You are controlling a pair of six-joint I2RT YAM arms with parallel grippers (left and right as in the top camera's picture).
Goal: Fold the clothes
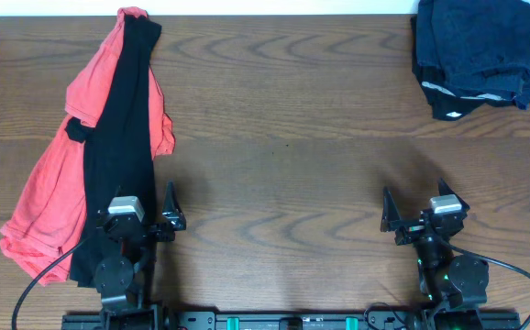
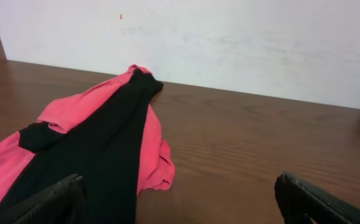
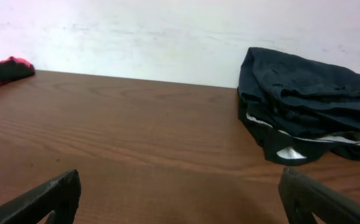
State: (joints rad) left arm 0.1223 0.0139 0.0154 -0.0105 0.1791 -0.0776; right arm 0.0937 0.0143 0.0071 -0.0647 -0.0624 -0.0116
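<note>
A coral-red T-shirt [image 1: 49, 188] lies crumpled at the table's left side, also in the left wrist view [image 2: 74, 109]. A limp black garment [image 1: 123, 119] lies over it as a long strip, also in the left wrist view [image 2: 108, 149]. No lettering or white marks show on either. My left gripper [image 1: 141, 209] is open and empty at the near end of the black strip; its left finger is over the black cloth [image 2: 179, 186]. My right gripper [image 1: 418, 203] is open and empty over bare wood [image 3: 180, 180].
A folded dark navy-black pile with small white marks [image 1: 480, 55] sits at the far right corner, also in the right wrist view [image 3: 307, 102]. The brown wooden table [image 1: 283, 137] ends at a white wall behind. Arm bases and cables sit at the front edge.
</note>
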